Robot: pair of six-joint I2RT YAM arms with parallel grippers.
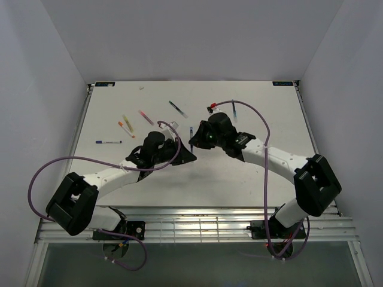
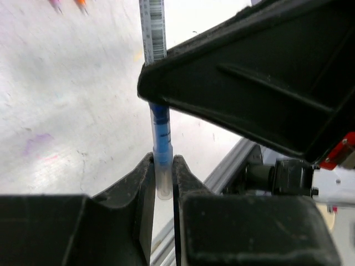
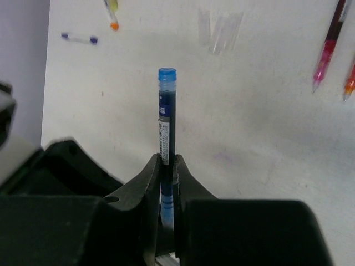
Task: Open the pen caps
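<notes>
Bench [image 1: 251, 173]: white and flat, with grey walls [image 1: 179, 36] round it.
Left gripper [image 2: 163, 162]: pressed onto the pen cap [image 2: 163, 180] — both fingers squeeze it from the sides.
Pen cap: a short see-through tube on the low end of the blue pen [image 3: 166, 111], low in the middle of the left wrist view. It sits on the pen.
Blue pen: held up off the bench between the two grippers, near the middle of the top view. It has a bar-code sticker and a blue plug at its far end.
Right gripper [image 3: 167, 159]: pinching the blue pen on its barrel, just past the cap — in the left wrist view its black fingers are right above the left ones.
Other pens: a purple pen [image 1: 108, 142], an orange pen [image 1: 125, 128], a yellow pen [image 1: 127, 119], a pink pen [image 1: 145, 116] and a dark pen [image 1: 178, 109] lie flat on the upper left part of the bench in the top view.
Clear tubes [image 3: 220, 33]: lying on the bench at the top middle of the right wrist view; too blurry to tell what they are.
</notes>
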